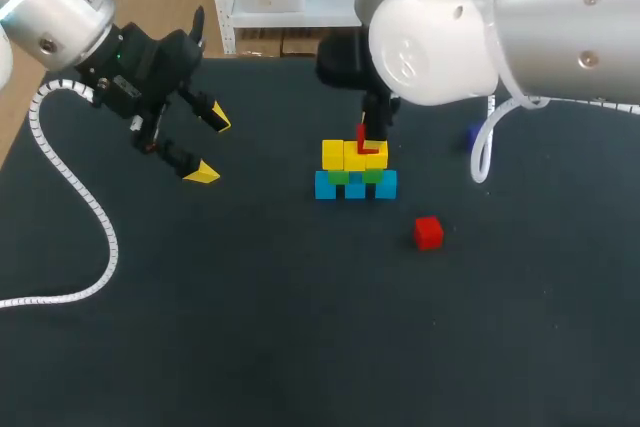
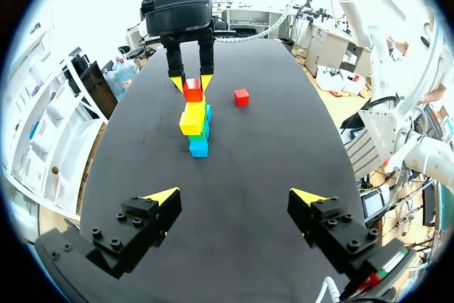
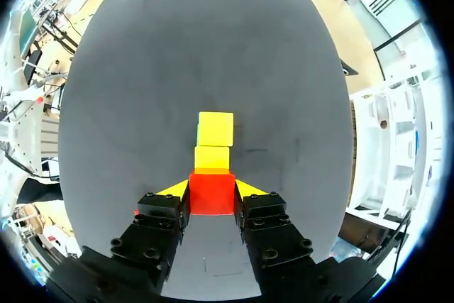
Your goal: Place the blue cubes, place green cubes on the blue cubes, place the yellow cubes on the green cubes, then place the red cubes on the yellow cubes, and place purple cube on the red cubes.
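The right gripper (image 3: 211,188) pinches a red cube (image 3: 211,202) between its two yellow-tipped fingers (image 3: 176,189), one tip pressed on each side face. The cube is plain and glossy, with sharp edges. It sits directly over the top of the stack, at the level above the yellow cubes (image 3: 214,129). The pictures do not show whether it rests on them or hangs just above.

From the head view the stack stands near the middle of the table (image 1: 300,347). It has a row of blue cubes (image 1: 327,185) at the bottom, green cubes (image 1: 340,176) on them, and the yellow cubes (image 1: 333,154) across the top. The held red cube (image 1: 368,143) is toward the right end of that yellow row, under the right gripper (image 1: 372,135), which comes straight down on it.

A second red cube (image 1: 428,232) lies alone on the dark cloth, in front of the stack and to its right, apart from it. A purple cube (image 1: 472,135) lies farther right, partly hidden behind the right arm (image 1: 460,27) and its white cable.

The left gripper (image 1: 211,147) hangs well to the left of the stack with its fingers spread wide and nothing between them. In its own wrist view the stack and the right gripper (image 2: 191,81) are far ahead of its open fingertips (image 2: 163,196). Its white coiled cable (image 1: 95,227) trails across the table's left side.
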